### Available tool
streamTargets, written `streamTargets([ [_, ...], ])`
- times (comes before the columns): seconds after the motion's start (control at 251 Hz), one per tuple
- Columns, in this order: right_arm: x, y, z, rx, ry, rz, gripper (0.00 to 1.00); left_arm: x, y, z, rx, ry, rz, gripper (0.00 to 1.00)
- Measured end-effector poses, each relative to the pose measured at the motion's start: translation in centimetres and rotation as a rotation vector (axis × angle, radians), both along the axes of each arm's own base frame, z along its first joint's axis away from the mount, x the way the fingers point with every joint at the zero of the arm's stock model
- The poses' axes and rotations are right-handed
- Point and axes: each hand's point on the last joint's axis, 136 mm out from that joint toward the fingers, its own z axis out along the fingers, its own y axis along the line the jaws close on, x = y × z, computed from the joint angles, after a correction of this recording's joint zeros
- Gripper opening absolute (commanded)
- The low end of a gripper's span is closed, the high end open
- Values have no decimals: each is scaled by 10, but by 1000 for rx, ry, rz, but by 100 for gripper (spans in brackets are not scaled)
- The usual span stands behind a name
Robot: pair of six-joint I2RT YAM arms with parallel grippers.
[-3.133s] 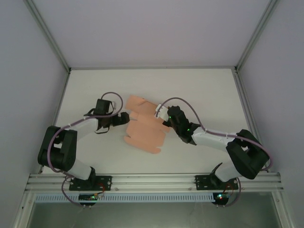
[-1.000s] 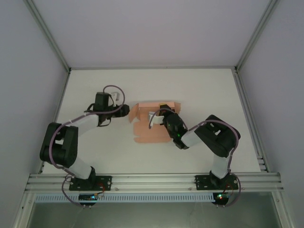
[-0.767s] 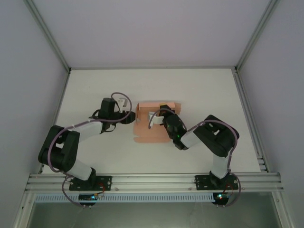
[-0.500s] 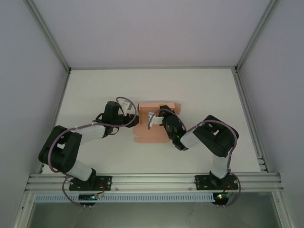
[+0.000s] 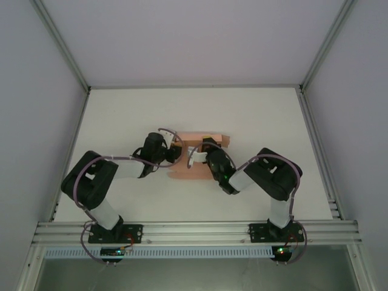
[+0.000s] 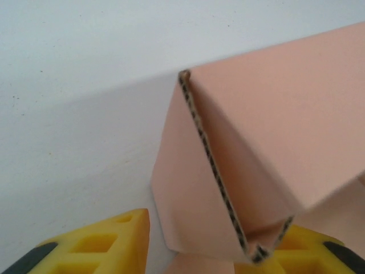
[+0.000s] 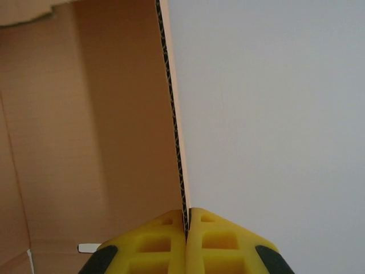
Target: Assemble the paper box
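Note:
The salmon-pink paper box (image 5: 189, 172) lies mid-table, partly folded, with walls raised off its flat base. My left gripper (image 5: 174, 153) is at its left side. In the left wrist view the gripper (image 6: 214, 231) is open; a folded wall of the card (image 6: 274, 125), its corrugated edge showing, stands between the yellow fingers (image 6: 97, 242). My right gripper (image 5: 204, 147) is over the box's middle. The right wrist view shows that gripper (image 7: 186, 216) shut on the edge of an upright wall (image 7: 91, 114).
The white table (image 5: 254, 115) extends around the box, bounded by a metal frame and grey walls. The aluminium rail (image 5: 194, 231) with both arm bases runs along the near edge.
The left arm has swung right up to the box's left side. The sheet, flat and slanted three seconds ago, now has raised walls and a narrower footprint. The right gripper keeps its hold.

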Motion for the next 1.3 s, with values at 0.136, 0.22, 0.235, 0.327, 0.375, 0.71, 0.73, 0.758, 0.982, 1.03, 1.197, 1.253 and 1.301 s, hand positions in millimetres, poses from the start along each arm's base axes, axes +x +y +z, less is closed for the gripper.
streamTargets([
  [0.136, -2, 1, -1, -3, 1, -6, 0, 7, -2, -1, 13, -38, 32, 25],
  [0.22, -2, 0, -2, -2, 2, -11, 0, 12, -1, -1, 22, -60, 50, 17],
  [0.235, -2, 0, -2, -2, 2, -13, 0, 13, -1, -1, 22, -62, 58, 18],
  [0.327, -1, -1, -3, -2, 6, -19, 0, 21, -2, 0, 32, -78, 85, 13],
  [0.375, -1, -1, -3, 4, 10, -21, 0, 26, -3, -1, 39, -86, 109, 7],
  [0.71, 0, -1, -5, 40, 33, -39, 0, 38, -5, 0, 55, -131, 245, 0],
  [0.73, 0, -1, -5, 40, 34, -39, 0, 39, -5, 0, 53, -132, 245, 2],
  [0.758, 0, -1, -5, 41, 36, -40, 0, 39, -5, 0, 53, -133, 245, 12],
  [0.982, 0, -1, -5, 51, 40, -39, 0, 42, 1, -1, 52, -120, 272, 27],
  [1.03, 0, 0, -5, 51, 40, -37, 0, 42, 0, -1, 57, -122, 264, 18],
  [1.197, 0, 1, -5, 59, 48, -32, 0, 43, -6, 0, 72, -130, 240, 0],
  [1.253, 0, 1, -4, 71, 56, -34, 13, 44, -6, 0, 75, -132, 239, 0],
  [1.301, 0, 1, -3, 89, 65, -35, 25, 44, -6, 0, 76, -133, 242, 0],
])
